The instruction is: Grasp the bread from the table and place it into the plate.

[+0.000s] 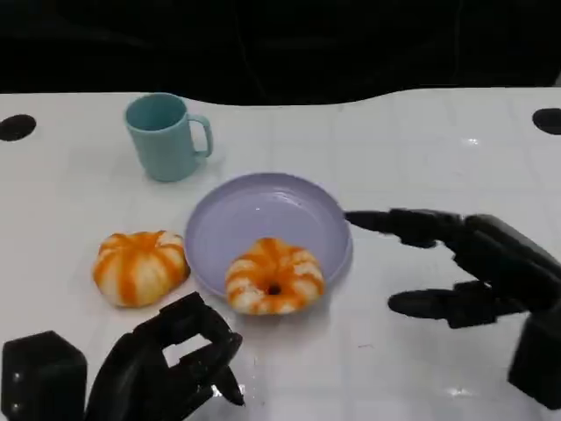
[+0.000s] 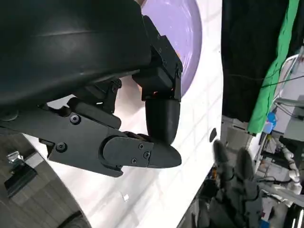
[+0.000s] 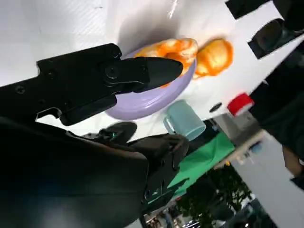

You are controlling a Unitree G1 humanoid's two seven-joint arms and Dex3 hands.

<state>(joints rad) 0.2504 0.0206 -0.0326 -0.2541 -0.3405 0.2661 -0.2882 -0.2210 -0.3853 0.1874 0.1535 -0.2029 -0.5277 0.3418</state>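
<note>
White table (image 1: 421, 132) bears two breads (image 1: 274, 275) (image 1: 140, 266), one plate (image 1: 263, 210), one cup (image 1: 165, 136)

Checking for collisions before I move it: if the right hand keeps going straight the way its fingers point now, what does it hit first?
Probably the plate. The right hand is open, its upper finger pointing at the near rim, tip almost there. The ring-shaped bread lies further along the lower finger's line. Finger height above the table is unclear.

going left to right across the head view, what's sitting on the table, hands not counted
striped bread → teal mug → ring-shaped bread on the near rim of the purple plate
</note>
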